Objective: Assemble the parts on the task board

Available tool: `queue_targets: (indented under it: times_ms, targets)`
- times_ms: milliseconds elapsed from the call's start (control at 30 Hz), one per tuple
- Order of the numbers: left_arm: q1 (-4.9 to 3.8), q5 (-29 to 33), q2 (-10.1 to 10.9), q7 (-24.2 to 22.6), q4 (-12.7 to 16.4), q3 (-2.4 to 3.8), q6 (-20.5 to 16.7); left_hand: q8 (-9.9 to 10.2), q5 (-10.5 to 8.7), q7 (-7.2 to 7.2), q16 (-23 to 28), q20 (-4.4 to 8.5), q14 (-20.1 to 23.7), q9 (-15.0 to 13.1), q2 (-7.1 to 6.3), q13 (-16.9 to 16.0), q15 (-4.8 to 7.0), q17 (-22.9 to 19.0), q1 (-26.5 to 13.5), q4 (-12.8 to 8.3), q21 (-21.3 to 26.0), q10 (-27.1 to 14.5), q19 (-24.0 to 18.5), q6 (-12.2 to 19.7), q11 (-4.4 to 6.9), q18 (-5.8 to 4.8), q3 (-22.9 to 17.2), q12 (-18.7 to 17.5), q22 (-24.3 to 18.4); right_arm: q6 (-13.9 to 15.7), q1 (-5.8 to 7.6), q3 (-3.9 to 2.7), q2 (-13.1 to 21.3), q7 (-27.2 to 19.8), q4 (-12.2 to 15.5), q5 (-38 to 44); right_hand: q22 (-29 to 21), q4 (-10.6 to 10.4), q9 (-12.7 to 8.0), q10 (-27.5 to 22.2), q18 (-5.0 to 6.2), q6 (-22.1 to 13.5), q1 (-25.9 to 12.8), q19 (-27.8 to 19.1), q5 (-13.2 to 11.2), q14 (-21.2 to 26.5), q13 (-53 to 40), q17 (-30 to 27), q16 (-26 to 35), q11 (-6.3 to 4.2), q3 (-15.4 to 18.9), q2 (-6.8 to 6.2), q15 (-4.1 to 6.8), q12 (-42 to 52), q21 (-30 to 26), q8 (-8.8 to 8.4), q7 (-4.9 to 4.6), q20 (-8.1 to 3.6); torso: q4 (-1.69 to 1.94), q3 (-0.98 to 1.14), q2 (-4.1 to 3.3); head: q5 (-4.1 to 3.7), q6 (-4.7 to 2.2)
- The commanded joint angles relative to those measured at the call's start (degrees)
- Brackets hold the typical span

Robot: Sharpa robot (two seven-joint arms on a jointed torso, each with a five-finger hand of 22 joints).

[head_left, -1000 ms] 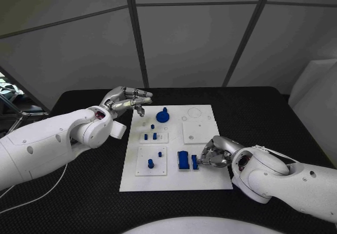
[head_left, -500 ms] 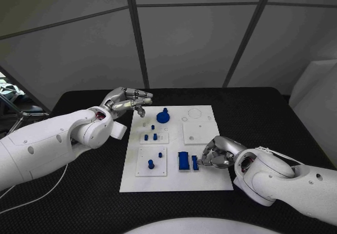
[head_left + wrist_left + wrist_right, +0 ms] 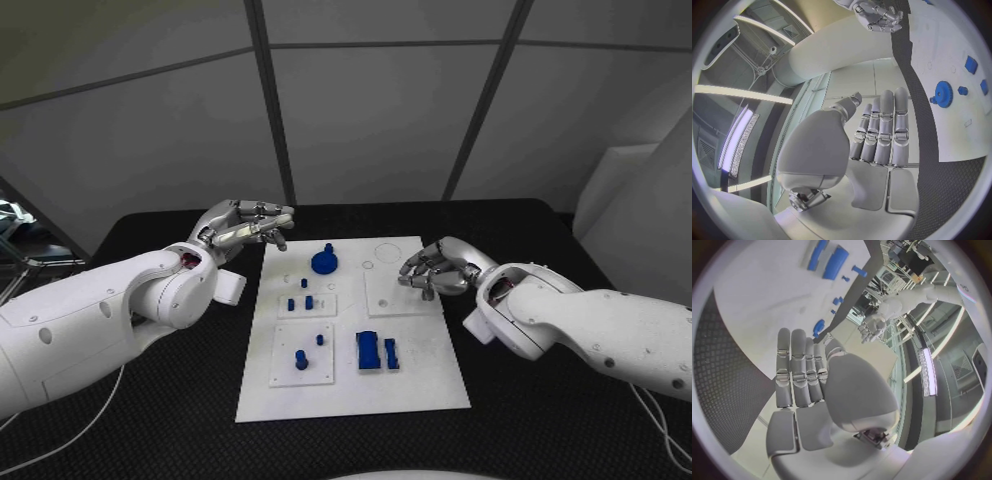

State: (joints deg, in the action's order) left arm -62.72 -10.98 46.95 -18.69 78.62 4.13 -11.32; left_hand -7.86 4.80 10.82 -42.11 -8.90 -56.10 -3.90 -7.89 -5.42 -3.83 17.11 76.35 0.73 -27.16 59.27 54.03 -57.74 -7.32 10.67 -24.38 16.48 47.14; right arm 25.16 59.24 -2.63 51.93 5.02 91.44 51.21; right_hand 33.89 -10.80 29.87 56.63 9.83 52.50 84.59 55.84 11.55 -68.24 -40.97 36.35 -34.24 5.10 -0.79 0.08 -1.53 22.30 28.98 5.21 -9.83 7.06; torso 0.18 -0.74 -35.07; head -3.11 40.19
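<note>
The white task board (image 3: 418, 385) lies lengthwise in the middle of the table. On it are a blue gear (image 3: 326, 262), small blue pegs (image 3: 299, 301) on a raised plate, a taller peg (image 3: 302, 358) on the nearer plate, and two blue blocks (image 3: 376, 351). My left hand (image 3: 245, 225) hovers off the board's far left corner, fingers straight and side by side (image 3: 879, 130), holding nothing. My right hand (image 3: 437, 268) sits over the square plate on the board's far right, fingers bent down toward it, with nothing between them (image 3: 804, 370). The gear (image 3: 943, 93) appears in the left wrist view, the blocks (image 3: 834, 262) in the right.
The black table (image 3: 562, 400) surrounds the board with free room on both sides. Grey wall panels stand behind the table's far edge. A white panel (image 3: 627, 200) stands at the far right.
The camera has shifted. Relative to the board, my right hand has left the blue blocks and moved away to the far right square plate. My left hand keeps its place.
</note>
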Motion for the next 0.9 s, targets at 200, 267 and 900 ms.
queue_targets:
  times_ms: [200, 267, 900]
  targets:
    - [-0.02, 12.79, -3.53, -7.78, -5.85, -0.68, -5.17, 1.51, 0.23, -0.72, 20.32, -4.40, 5.25, 0.15, 0.36, 1.83, -3.79, -8.81, 0.50, 1.30, 14.47, 0.51, -13.53, 0.78, -1.49, -1.34, 1.28, -5.51, -10.61, -5.37, 1.86, -0.60, -9.40, -23.67, -17.25, -26.94, -10.82, -0.25, -7.93, 1.47, 0.61, 0.24, 3.12, -5.43, -4.30, 6.33, 20.87, -13.66, 21.05, 2.56, -3.09, -0.85, -4.08, -12.00, -14.71, -1.68, -0.50, 5.02, -0.10, -0.88, 2.97, -0.25, -2.81]
    - [0.07, 13.90, -4.65, -8.84, -7.46, -0.74, -6.25, 2.38, 0.24, -1.21, 24.35, -5.86, 5.29, 0.15, 0.48, 1.83, -4.53, -10.48, 0.69, 1.53, 17.19, 0.46, -14.98, 0.99, -2.08, -0.63, 2.19, -7.44, -13.42, -6.25, 1.99, -0.85, -11.64, -25.32, -21.20, -28.75, -13.04, -0.21, -10.08, 2.63, 0.71, 0.87, 2.78, -5.49, -4.40, 6.51, 24.89, -16.31, 24.29, 2.56, -3.66, -0.67, -4.60, -13.42, -17.30, -1.71, -0.89, 6.05, -0.09, -0.91, 3.32, -0.09, -3.25]
    - [0.92, 13.02, -8.76, -8.43, -10.12, -1.35, -11.53, 7.86, -4.80, -6.10, 42.11, -0.03, 29.48, 3.90, 7.89, 5.42, -1.68, -17.11, -34.66, -0.73, 27.16, -29.46, -37.65, 28.45, 1.60, -5.39, 16.50, -16.48, -35.28, -3.21, 1.94, -0.70, -15.74, -26.13, -27.21, -31.88, -27.04, 6.56, -24.23, -23.71, -3.93, -23.61, -39.19, -27.30, -11.55, 35.64, 40.97, -31.40, 34.24, -0.32, 0.79, -0.08, -2.49, -22.30, -28.98, -5.21, 3.93, 0.79, 0.03, 0.24, 3.92, 2.08, -5.32]
